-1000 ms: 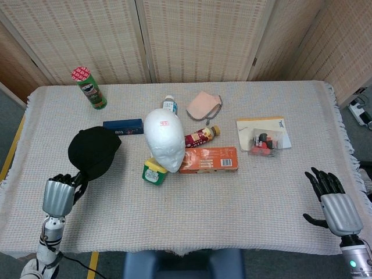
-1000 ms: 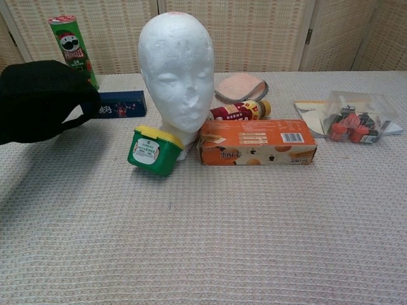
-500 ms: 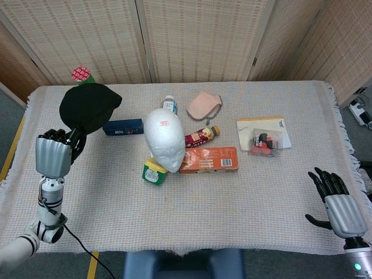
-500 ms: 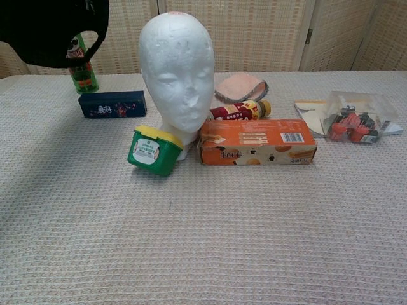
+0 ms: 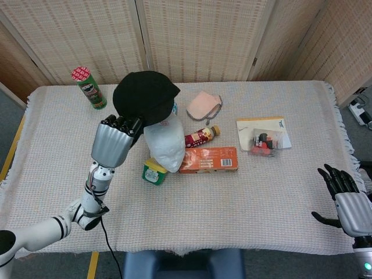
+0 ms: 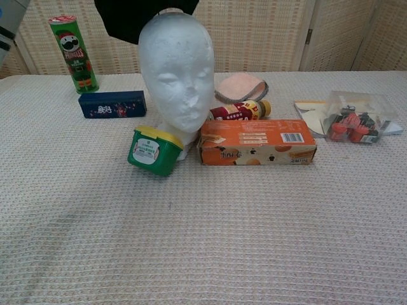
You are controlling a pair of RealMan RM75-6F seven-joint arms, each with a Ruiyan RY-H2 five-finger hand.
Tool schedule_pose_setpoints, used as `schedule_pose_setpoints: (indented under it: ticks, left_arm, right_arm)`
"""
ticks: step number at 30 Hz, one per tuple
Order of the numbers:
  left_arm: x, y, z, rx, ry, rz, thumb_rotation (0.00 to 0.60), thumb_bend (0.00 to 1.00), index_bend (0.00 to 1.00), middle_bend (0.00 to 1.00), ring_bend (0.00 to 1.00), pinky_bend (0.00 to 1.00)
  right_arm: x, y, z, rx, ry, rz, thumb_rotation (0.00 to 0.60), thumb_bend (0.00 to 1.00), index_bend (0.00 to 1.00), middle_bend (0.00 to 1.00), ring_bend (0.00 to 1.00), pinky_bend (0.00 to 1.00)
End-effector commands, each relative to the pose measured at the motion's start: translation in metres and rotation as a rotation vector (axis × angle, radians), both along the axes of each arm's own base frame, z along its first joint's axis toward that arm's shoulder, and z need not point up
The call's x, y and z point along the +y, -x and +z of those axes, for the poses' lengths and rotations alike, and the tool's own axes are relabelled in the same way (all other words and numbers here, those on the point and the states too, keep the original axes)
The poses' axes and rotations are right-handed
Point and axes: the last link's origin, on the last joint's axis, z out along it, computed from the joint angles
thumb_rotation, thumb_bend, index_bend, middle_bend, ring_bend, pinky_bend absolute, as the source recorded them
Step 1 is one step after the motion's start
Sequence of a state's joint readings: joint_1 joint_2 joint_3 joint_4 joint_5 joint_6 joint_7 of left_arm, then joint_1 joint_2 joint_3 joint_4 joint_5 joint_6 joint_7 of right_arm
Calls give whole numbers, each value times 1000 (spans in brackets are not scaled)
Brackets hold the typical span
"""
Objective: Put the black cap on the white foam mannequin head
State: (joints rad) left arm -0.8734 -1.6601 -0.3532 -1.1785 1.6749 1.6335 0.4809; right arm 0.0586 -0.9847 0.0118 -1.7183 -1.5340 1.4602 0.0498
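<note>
My left hand point(image 5: 114, 142) holds the black cap point(image 5: 145, 96) raised over the white foam mannequin head point(image 5: 164, 145). Seen from the head camera, the cap hides the top of the head. In the chest view the cap point(image 6: 137, 16) hangs at the top edge, above and behind the crown of the mannequin head point(image 6: 177, 73), whose face is uncovered. My right hand point(image 5: 349, 200) hovers near the table's front right corner, fingers spread and holding nothing.
Against the mannequin's base lie a green tub with a yellow lid point(image 5: 154, 172) and an orange box point(image 5: 209, 160). Behind are a bottle point(image 5: 201, 136), a pink pouch point(image 5: 203, 106), a blue box point(image 6: 112, 103) and a Pringles can point(image 5: 89, 88). A clear case on paper point(image 5: 264, 139) lies right.
My left hand has carried the cap up from the table's left side and rightward to above the mannequin head. The right hand has drifted slightly toward the table's right edge.
</note>
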Motion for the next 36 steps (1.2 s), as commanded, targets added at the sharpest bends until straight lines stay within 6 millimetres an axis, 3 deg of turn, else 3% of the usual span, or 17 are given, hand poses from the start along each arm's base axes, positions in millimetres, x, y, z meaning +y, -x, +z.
schedule_pose_setpoints:
  ticks: [1, 9, 17, 19, 21, 23, 26, 28, 31, 36]
  left_arm:
    - [-12, -9, -25, 28, 62, -26, 600, 599, 650, 1000, 941, 1000]
    - [-38, 4, -68, 104, 148, -54, 600, 600, 656, 1000, 942, 1000]
    - [-55, 26, -92, 165, 195, -49, 600, 580, 653, 1000, 941, 1000]
    - [-56, 36, -94, 183, 190, -11, 600, 485, 543, 1000, 932, 1000]
    - [-58, 49, -93, 201, 195, 48, 600, 321, 317, 946, 890, 1000]
    - [-64, 63, -90, 201, 219, 119, 600, 194, 114, 718, 760, 971]
    - [-78, 86, -77, 190, 252, 214, 600, 139, 20, 435, 516, 821]
    - [-89, 100, -66, 178, 272, 261, 600, 131, 9, 361, 413, 689]
    - [-109, 119, -46, 131, 322, 341, 600, 127, 8, 325, 329, 541]
    - [-142, 152, 0, 1, 426, 506, 600, 118, 24, 295, 260, 429]
  right_arm:
    - [2, 2, 8, -4, 27, -4, 600, 20, 0, 0, 0, 0]
    - [7, 2, 18, -32, 46, 11, 600, 23, 0, 0, 0, 0]
    - [8, 2, 17, -30, 38, 14, 600, 25, 0, 0, 0, 0]
    - [7, 2, 16, -27, 35, 13, 600, 25, 0, 0, 0, 0]
    - [7, 2, 15, -24, 36, 10, 600, 25, 0, 0, 0, 0]
    - [6, 2, 15, -21, 37, 7, 600, 24, 0, 0, 0, 0]
    - [6, 2, 14, -17, 35, 4, 600, 26, 0, 0, 0, 0]
    - [6, 2, 13, -15, 33, 4, 600, 25, 0, 0, 0, 0]
    - [7, 1, 10, -11, 26, 6, 600, 26, 0, 0, 0, 0]
    - [7, 0, 6, -3, 15, 8, 600, 26, 0, 0, 0, 0]
